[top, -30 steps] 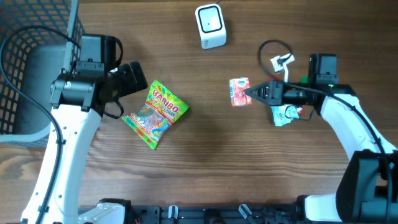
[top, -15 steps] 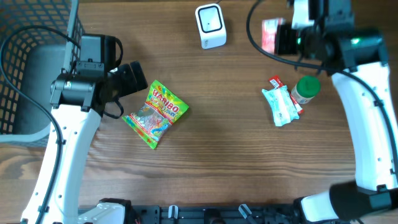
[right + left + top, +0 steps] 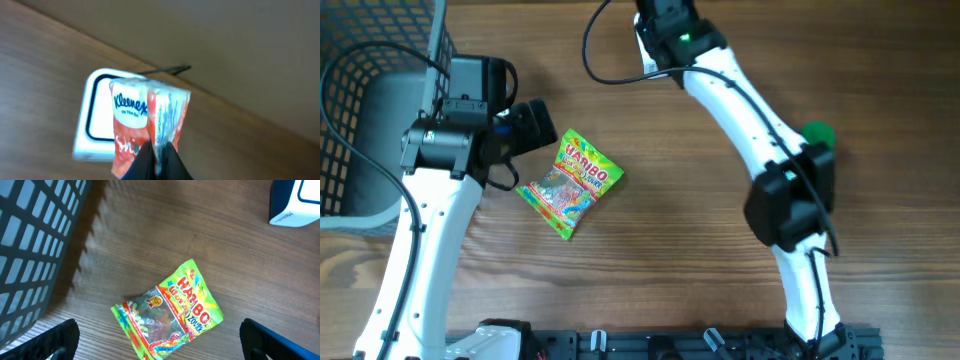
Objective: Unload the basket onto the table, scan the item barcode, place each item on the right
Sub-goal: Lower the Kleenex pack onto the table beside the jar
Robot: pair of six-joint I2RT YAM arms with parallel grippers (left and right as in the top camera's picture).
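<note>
A dark mesh basket [image 3: 360, 110] is seen well to the left of the white scanner [image 3: 95, 120]. A green Haribo bag [image 3: 570, 182] is laid flat between basket and scanner. Just beside the bag, the left gripper [image 3: 532, 130] is held with its jaws spread wide, holding nothing. A red Kleenex tissue pack [image 3: 150, 112] is pinched at its lower edge by the tightly closed right gripper [image 3: 157, 156]. In the wrist view it is held upright over the scanner's right side.
</note>
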